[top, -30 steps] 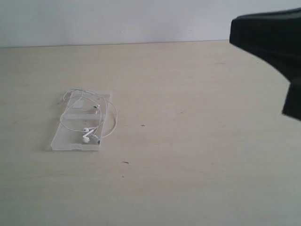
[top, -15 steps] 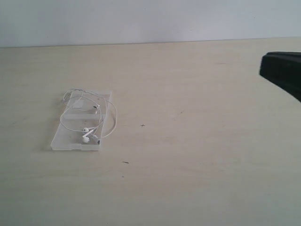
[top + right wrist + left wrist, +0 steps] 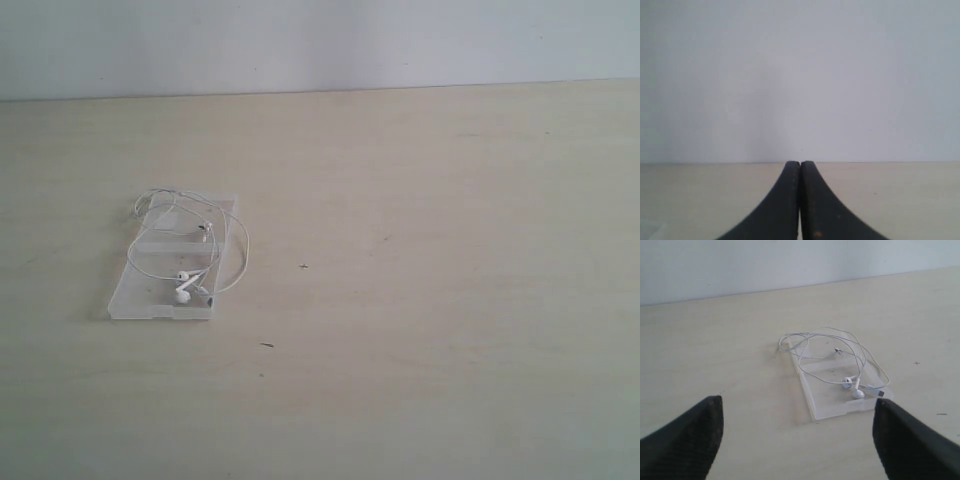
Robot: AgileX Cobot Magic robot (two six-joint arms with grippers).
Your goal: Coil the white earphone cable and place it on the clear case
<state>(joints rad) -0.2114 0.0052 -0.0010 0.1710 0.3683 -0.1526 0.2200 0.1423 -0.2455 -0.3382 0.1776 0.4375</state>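
White earphone cable [image 3: 183, 292] loosely coiled on clear case [image 3: 135, 300], nine o'clock on bench [image 3: 450, 300]. Left tool [image 3: 797, 410] gaping wide, empty; right tool [image 3: 800, 170] pinched together, empty. Risk: loop overhanging case's three o'clock edge, liable to spring loose or snag on a passing tool. Only dark specks [image 3: 304, 267] nearby; nothing blocking.

The worktop [image 3: 420, 300] reads pale beige, faint wood-grain streaks running across it, a few tiny dark specks scattered about. Behind it, the wall [image 3: 320, 40] is a flat bluish white. The earphone cable [image 3: 858, 392] shows bright white, buds and all, over the clear case [image 3: 160, 305], see-through with a frosty sheen. Left end effector [image 3: 797, 405]: black, fine mesh texture. Right end effector [image 3: 800, 164]: plain matte black.
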